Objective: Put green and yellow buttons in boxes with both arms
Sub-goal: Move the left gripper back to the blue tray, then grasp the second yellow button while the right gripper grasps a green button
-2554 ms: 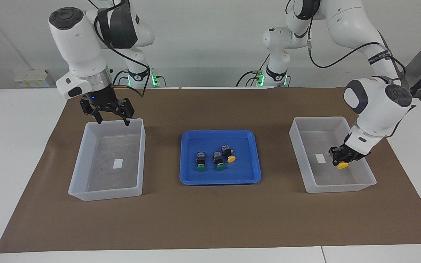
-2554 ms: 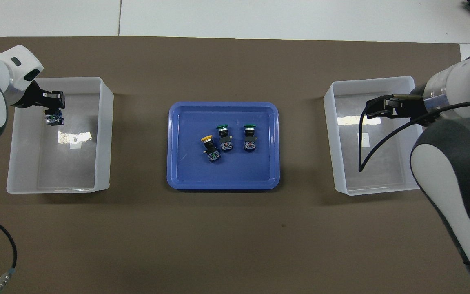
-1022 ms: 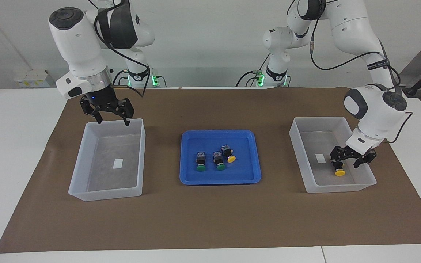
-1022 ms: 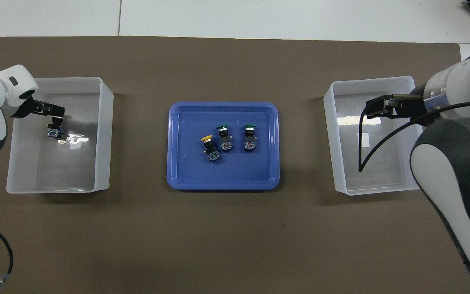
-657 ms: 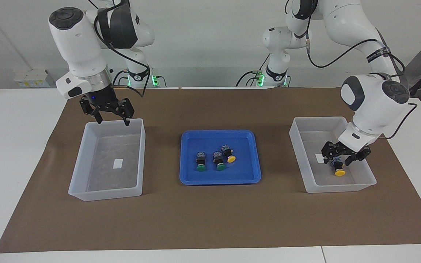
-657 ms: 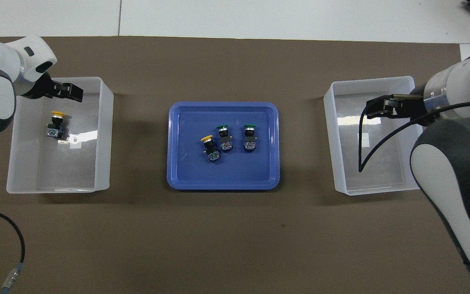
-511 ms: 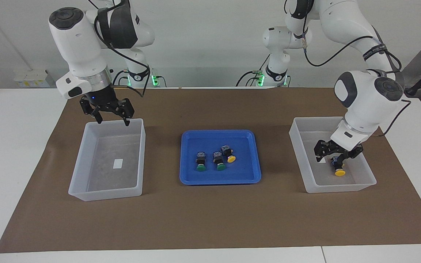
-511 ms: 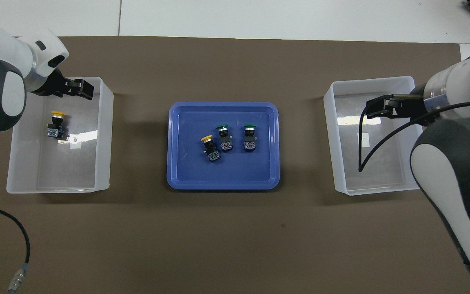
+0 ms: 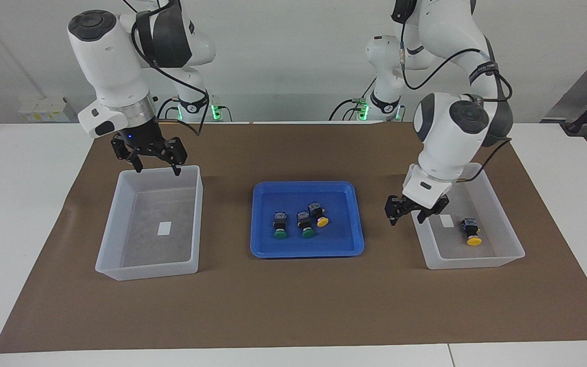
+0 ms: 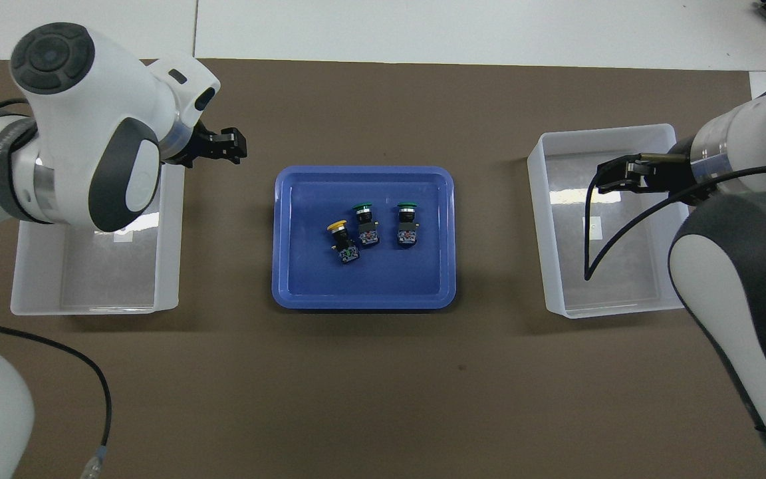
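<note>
One yellow button point(image 9: 472, 232) lies on its side in the box point(image 9: 474, 262) at the left arm's end; the left arm hides it in the overhead view. My left gripper point(image 9: 406, 220) point(image 10: 231, 148) hangs open and empty over the mat between that box and the tray. On the blue tray point(image 9: 306, 252) point(image 10: 363, 303) lie two green buttons point(image 9: 279, 227) point(image 9: 306, 226) and a yellow button point(image 9: 319, 215) point(image 10: 342, 239). My right gripper point(image 9: 158, 171) point(image 10: 612, 176) waits open over the other box point(image 9: 145, 270) point(image 10: 616, 307), which holds no button.
A brown mat point(image 9: 293, 306) covers the table under the tray and both boxes. The left arm's bulky wrist point(image 10: 90, 133) covers much of its box from above. A black cable point(image 10: 596, 226) hangs from the right arm over its box.
My left gripper has let go of the yellow button in its box, risen and swung toward the tray. The button stays in the box. The right arm has not moved.
</note>
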Tool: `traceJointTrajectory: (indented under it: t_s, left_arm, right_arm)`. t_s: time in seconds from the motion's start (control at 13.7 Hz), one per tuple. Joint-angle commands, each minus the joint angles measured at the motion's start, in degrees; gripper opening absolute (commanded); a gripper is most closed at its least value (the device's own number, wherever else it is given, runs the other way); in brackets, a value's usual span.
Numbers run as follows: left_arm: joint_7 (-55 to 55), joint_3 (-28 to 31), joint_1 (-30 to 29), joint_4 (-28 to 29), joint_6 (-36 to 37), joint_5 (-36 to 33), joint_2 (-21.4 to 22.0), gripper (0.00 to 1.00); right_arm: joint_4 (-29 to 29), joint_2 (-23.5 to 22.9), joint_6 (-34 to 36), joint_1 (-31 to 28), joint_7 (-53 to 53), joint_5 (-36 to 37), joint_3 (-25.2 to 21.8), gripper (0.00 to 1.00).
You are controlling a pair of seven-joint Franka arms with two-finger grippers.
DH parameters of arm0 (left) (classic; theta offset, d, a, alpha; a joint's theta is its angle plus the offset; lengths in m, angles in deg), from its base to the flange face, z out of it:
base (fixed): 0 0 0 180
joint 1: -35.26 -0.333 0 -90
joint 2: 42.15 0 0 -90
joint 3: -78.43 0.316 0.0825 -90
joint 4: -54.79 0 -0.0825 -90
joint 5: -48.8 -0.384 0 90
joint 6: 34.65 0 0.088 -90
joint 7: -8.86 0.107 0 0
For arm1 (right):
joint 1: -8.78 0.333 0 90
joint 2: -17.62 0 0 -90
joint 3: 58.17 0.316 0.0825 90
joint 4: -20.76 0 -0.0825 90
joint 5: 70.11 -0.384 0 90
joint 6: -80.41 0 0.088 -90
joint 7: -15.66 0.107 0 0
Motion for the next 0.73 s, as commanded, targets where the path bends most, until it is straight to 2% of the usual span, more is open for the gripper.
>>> traceJointTrajectory:
  t_s: [0.0,0.29,0.66]
  left_arm:
    - [-6.38,0.82,4.05,5.14,-6.46,0.28,1.15,0.78]
    - [-14.89,0.91,8.36,10.67,-13.92,0.28,0.81,0.76]
    - [-20.11,0.91,11.62,16.57,-22.12,0.19,0.28,0.76]
  right_arm:
    - [-0.91,0.92,0.24,-0.52,0.44,-1.37,0.37,1.0]
    - [-0.91,0.92,0.24,-1.93,0.36,-1.37,0.37,1.0]
    - [-1.09,0.04,-3.08,0.62,0.71,-1.29,0.46,1.0]
